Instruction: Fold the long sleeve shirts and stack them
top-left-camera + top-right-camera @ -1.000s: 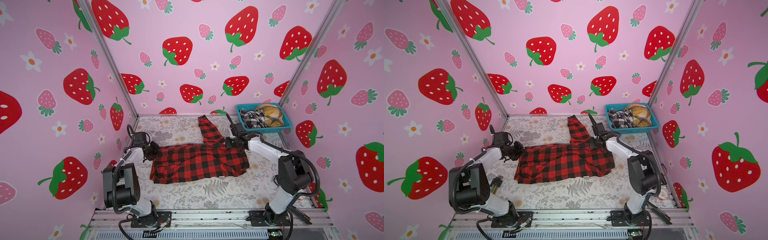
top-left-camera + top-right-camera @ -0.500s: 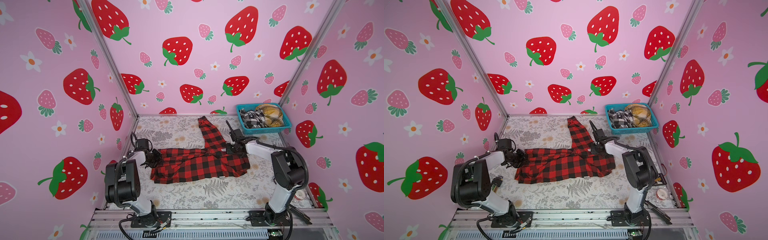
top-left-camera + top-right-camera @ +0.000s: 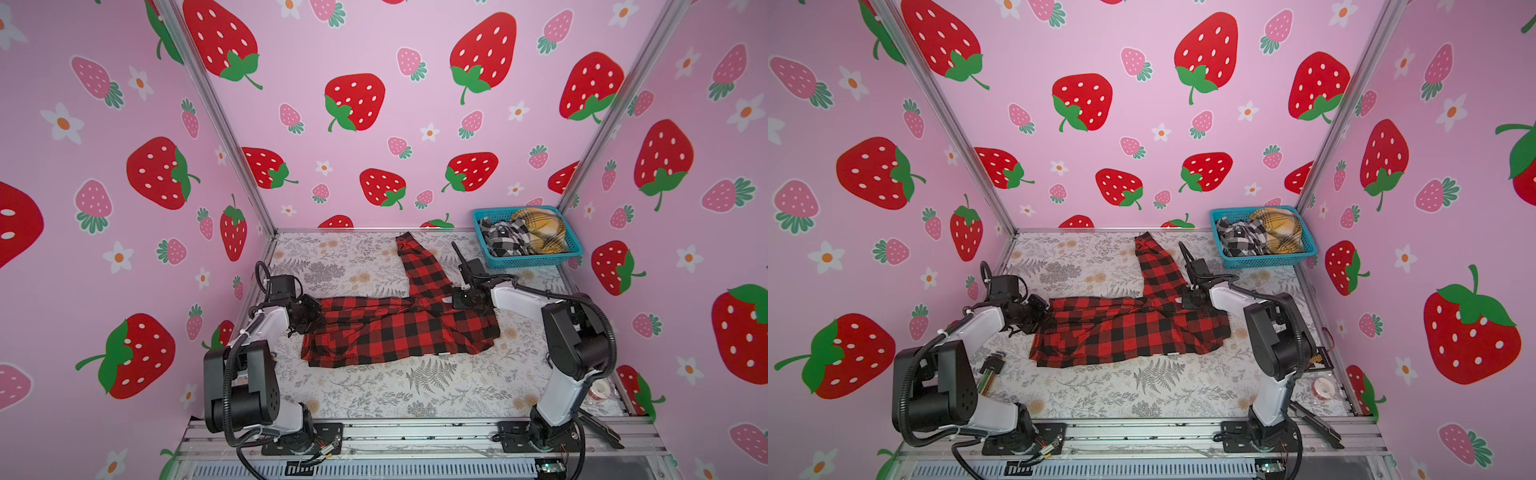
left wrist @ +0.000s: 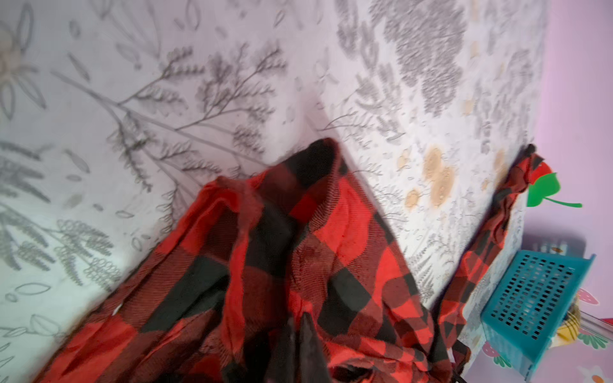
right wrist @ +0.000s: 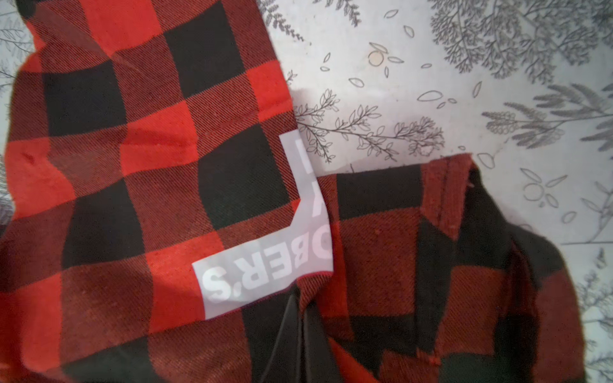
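The red-and-black shirt [image 3: 399, 328] lay spread and rumpled across the middle of the floral table [image 3: 374, 399], its body running from 9 to 3 o'clock, with one sleeve [image 3: 419, 266] stretched away toward 12 o'clock. From the right wrist camera I saw a pale patch with white block letters [image 5: 262, 275] on it.

At the shirt's 9 o'clock edge, my left gripper [image 3: 308, 316] had its fingers [image 4: 308, 345] pressed together, with bunched cloth pinched between them. At about 2 o'clock on the shirt, beside the root of the sleeve, my right gripper [image 3: 466, 298] was likewise closed tight, its fingers [image 5: 288, 331] nipping the fabric's edge just under the lettered patch.

Farther out, at the table's 1 o'clock corner, stood a blue basket [image 3: 536, 261] holding a black-and-white plaid garment [image 3: 500, 239] and a yellow plaid garment [image 3: 540, 230].
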Controlling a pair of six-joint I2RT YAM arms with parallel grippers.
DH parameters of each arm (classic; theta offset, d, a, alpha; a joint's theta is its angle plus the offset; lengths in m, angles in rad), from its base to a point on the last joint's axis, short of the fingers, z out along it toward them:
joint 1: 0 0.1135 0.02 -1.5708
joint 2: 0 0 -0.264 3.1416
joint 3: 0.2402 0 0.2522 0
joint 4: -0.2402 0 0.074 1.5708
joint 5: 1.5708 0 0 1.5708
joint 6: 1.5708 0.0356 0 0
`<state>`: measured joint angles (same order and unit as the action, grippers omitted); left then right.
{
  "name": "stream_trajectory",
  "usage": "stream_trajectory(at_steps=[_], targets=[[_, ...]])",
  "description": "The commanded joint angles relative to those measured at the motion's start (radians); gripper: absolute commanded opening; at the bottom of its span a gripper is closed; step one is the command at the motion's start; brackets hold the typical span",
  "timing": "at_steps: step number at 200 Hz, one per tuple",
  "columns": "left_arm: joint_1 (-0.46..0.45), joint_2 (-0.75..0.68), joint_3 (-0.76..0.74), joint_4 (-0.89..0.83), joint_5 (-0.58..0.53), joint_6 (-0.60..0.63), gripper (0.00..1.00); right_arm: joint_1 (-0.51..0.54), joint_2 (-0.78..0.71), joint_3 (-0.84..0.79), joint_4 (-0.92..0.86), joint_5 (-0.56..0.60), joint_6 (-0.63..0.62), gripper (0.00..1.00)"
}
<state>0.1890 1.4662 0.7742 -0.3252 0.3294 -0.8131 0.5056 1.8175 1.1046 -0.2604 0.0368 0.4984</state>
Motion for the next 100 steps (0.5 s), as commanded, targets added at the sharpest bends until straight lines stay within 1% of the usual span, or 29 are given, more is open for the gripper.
stream_trajectory(at_steps=[1, 4, 8, 11, 13, 18, 19, 23, 31, 41, 51, 58, 62, 73, 79, 82, 87, 96, 100], targets=[[-0.002, 0.036, -0.025, -0.021, -0.028, 0.001, 0.00, -0.004, 0.012, -0.020, 0.014, -0.008, 0.005, 0.00], [-0.002, 0.045, -0.019, -0.028, -0.028, 0.007, 0.00, -0.004, 0.009, -0.020, 0.014, -0.014, 0.006, 0.01], [-0.002, 0.056, -0.009, -0.039, -0.027, 0.013, 0.00, -0.003, 0.003, -0.020, 0.015, -0.021, 0.006, 0.04], [-0.002, 0.065, 0.001, -0.047, -0.029, 0.019, 0.04, -0.003, -0.004, -0.019, 0.013, -0.025, 0.006, 0.07], [-0.002, 0.069, 0.006, -0.052, -0.029, 0.022, 0.09, -0.003, -0.009, -0.017, 0.012, -0.027, 0.005, 0.09], [-0.002, 0.076, 0.017, -0.062, -0.029, 0.026, 0.19, -0.003, -0.020, -0.016, 0.009, -0.031, 0.004, 0.13], [-0.002, 0.076, 0.019, -0.064, -0.029, 0.026, 0.20, -0.003, -0.027, -0.014, 0.006, -0.033, 0.004, 0.15], [-0.002, 0.077, 0.026, -0.073, -0.029, 0.028, 0.26, -0.003, -0.041, -0.010, 0.000, -0.035, 0.002, 0.20], [-0.001, 0.064, 0.041, -0.091, -0.036, 0.027, 0.36, -0.003, -0.073, 0.004, -0.020, -0.034, -0.005, 0.30], [-0.003, 0.027, 0.064, -0.126, -0.056, 0.026, 0.44, -0.003, -0.114, 0.032, -0.056, -0.020, -0.011, 0.41], [-0.004, -0.017, 0.098, -0.172, -0.078, 0.026, 0.47, -0.004, -0.154, 0.069, -0.100, 0.001, -0.020, 0.50], [-0.006, -0.049, 0.130, -0.223, -0.104, 0.028, 0.48, -0.004, -0.175, 0.102, -0.126, 0.014, -0.028, 0.51], [-0.009, -0.065, 0.151, -0.252, -0.125, 0.030, 0.49, -0.005, -0.183, 0.121, -0.139, 0.020, -0.035, 0.56], [-0.018, -0.101, 0.208, -0.320, -0.179, 0.038, 0.51, -0.006, -0.188, 0.175, -0.163, 0.022, -0.051, 0.62], [-0.026, -0.110, 0.236, -0.344, -0.187, 0.040, 0.51, -0.006, -0.177, 0.219, -0.176, 0.012, -0.065, 0.66], [-0.032, -0.112, 0.249, -0.353, -0.214, 0.040, 0.51, -0.006, -0.169, 0.239, -0.181, 0.005, -0.073, 0.68], [-0.041, -0.110, 0.270, -0.366, -0.224, 0.041, 0.51, -0.006, -0.148, 0.273, -0.187, -0.010, -0.087, 0.72], [-0.058, -0.089, 0.297, -0.369, -0.216, 0.035, 0.50, -0.006, -0.098, 0.342, -0.198, -0.026, -0.113, 0.75], [-0.066, -0.075, 0.307, -0.361, -0.202, 0.031, 0.48, -0.004, -0.071, 0.373, -0.205, -0.032, -0.124, 0.76]])
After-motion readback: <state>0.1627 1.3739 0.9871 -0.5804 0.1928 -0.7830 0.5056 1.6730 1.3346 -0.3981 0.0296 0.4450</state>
